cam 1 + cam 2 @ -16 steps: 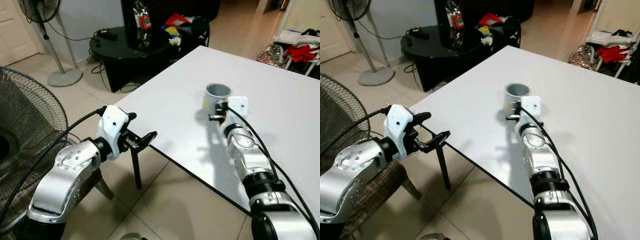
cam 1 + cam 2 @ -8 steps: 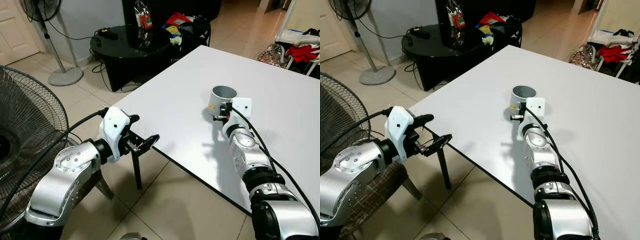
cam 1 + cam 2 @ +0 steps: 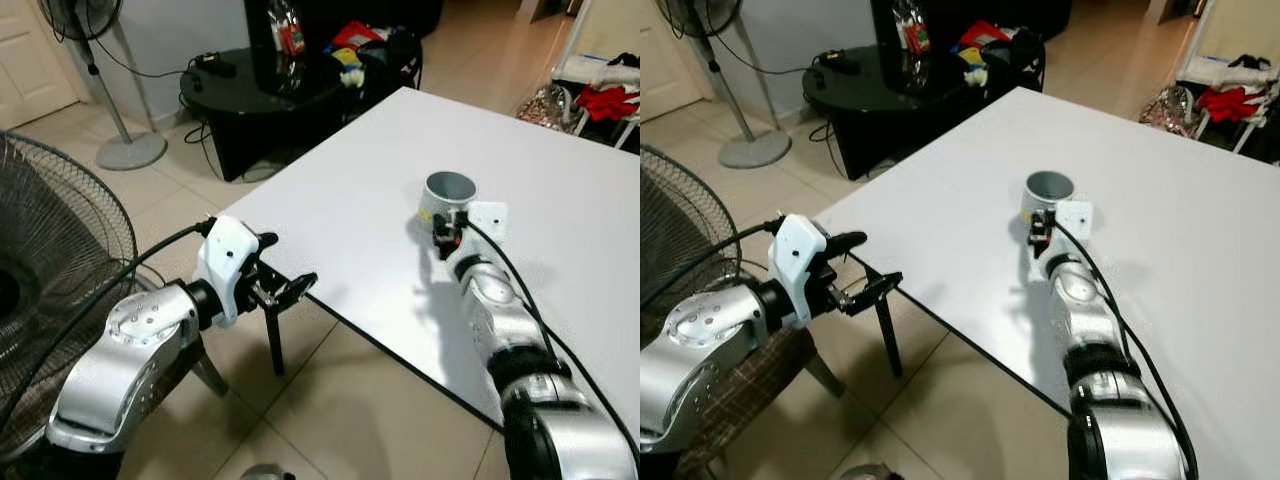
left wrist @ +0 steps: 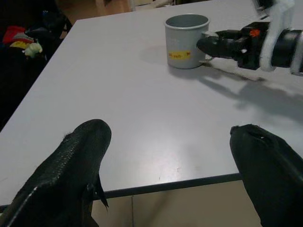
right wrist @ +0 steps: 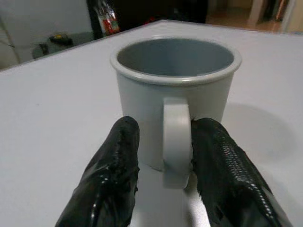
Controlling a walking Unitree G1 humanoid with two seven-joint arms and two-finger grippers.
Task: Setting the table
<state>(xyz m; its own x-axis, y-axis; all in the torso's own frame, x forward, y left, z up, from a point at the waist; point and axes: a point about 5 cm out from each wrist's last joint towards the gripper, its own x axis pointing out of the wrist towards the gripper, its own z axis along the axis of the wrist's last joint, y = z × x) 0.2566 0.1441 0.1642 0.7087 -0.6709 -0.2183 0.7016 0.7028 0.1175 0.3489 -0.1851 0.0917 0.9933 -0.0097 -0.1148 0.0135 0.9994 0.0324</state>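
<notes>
Right pincer (image 5: 163, 179) straddles the mug (image 5: 175, 94) handle, seemingly unclamped, mid-table (image 3: 330, 200).

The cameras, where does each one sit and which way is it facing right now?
Head views: look forward and down from the head at the white table; both arms show.
Left wrist view: looks across the table from its edge, past the left hand.
Right wrist view: close behind the mug's handle, right hand straddling it.
All share the grey mug.

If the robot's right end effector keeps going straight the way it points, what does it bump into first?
The grey mug. The right end effector points straight at it, one black finger on each side of the handle, so the handle would likely meet it first, then the mug's wall.
</notes>
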